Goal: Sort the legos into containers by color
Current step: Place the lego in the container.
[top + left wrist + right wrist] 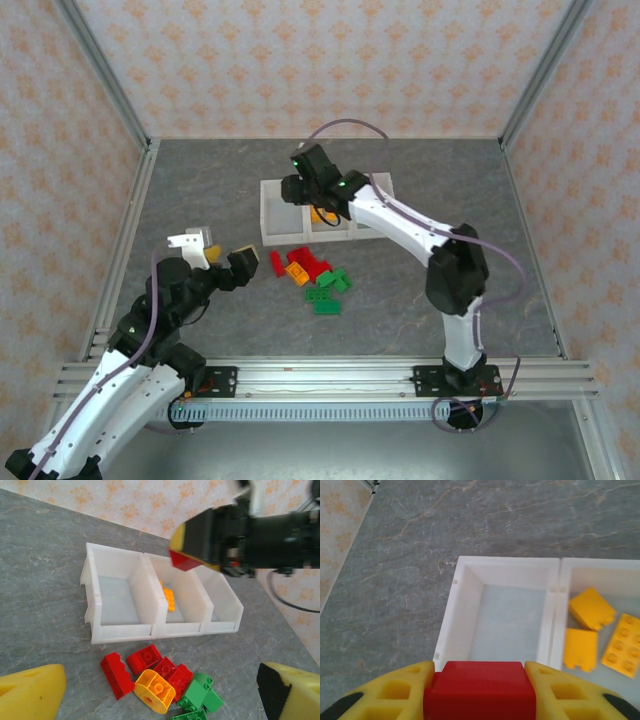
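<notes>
Red lego (480, 686) clenched in your right gripper (480, 700) hangs near the empty compartment's (451, 622) edge; released early, it could fall outside.

White containers (122, 631), orange legos (169, 597) in middle, red lego (480, 687) held above, loose legos (172, 675) nearby

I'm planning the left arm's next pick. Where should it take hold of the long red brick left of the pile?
Probably across its two long sides, mid-length, coming straight down. The long red brick lies on its side, studs pointing sideways; its outer side faces bare table, though the orange piece crowds its near end.
</notes>
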Robot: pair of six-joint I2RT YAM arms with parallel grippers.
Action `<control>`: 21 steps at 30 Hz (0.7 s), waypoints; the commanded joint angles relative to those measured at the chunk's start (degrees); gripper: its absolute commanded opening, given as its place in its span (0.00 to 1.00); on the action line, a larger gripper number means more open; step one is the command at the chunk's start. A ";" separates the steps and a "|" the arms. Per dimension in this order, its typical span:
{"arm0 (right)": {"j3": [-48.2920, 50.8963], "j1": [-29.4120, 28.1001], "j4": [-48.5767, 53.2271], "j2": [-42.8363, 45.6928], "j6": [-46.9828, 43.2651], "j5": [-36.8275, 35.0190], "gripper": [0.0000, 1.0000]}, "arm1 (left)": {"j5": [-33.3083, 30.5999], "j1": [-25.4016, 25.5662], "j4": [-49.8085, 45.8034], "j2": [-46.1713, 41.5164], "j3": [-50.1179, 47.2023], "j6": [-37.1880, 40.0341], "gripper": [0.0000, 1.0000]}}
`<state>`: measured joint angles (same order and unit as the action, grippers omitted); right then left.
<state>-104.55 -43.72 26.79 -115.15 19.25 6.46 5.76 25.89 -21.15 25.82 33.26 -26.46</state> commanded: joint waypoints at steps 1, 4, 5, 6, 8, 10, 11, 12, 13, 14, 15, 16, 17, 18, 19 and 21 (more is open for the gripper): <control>-6.19 -0.13 1.60 -5.71 -0.52 2.44 0.34 | -0.03 0.33 1.99 -1.03 -0.56 1.32 0.99; -12.63 -0.13 4.01 -11.63 -0.80 3.37 0.35 | -0.04 0.37 2.07 -1.13 -0.61 1.32 0.99; -14.62 -0.09 4.83 -13.38 -0.95 3.77 0.36 | -0.04 0.35 2.07 -1.08 -0.60 1.34 0.99; -16.30 -0.13 5.45 -15.00 -1.11 3.95 0.37 | -0.05 0.37 2.08 -1.04 -0.56 1.32 0.99; -18.72 -0.13 6.63 -17.28 -1.23 3.31 0.47 | -0.16 0.35 1.99 -0.79 -0.58 1.33 0.99; -19.86 -0.11 7.20 -18.20 -1.31 3.08 0.60 | -0.38 0.37 1.96 -0.46 -0.56 1.32 0.99; -20.04 -0.13 7.31 -18.13 -1.31 2.96 0.69 | -0.46 0.38 1.90 -0.35 -0.53 1.31 0.99; -20.05 -0.13 7.40 -17.86 -1.20 2.70 0.74 | -0.49 0.32 1.90 -0.13 -0.56 1.23 0.99; -20.06 -0.13 7.64 -17.33 -1.07 2.17 0.81 | -0.60 0.39 1.83 0.08 -0.48 1.23 0.99; -20.04 -0.13 8.20 -16.64 -0.46 0.66 0.87 | -0.80 0.39 1.74 0.43 -0.47 1.24 0.99; -20.00 -0.13 8.87 -15.88 0.29 -1.26 0.92 | -1.13 0.39 1.65 0.69 -0.42 1.19 0.99; -19.84 -0.13 9.51 -14.83 0.78 -3.21 0.94 | -1.65 0.38 1.35 1.10 -0.26 1.07 0.99; -19.57 -0.09 10.25 -13.56 1.18 -4.77 0.97 | -2.33 0.31 0.98 1.60 -0.06 1.06 0.99; -19.01 -0.13 10.47 -12.22 1.32 -5.78 0.98 | -2.90 0.35 0.64 2.06 0.05 0.98 0.99; -17.78 -0.13 10.49 -10.36 1.41 -6.72 0.99 | -3.73 0.39 0.18 2.55 0.27 0.81 0.99; -13.92 -0.13 9.63 -5.93 1.46 -8.49 1.00 | -5.05 0.34 -0.82 3.92 0.65 0.30 0.99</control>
<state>-120.57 -43.72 35.07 -130.58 19.90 3.79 3.75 25.89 -21.23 28.62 33.26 -26.52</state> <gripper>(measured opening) 0.994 0.992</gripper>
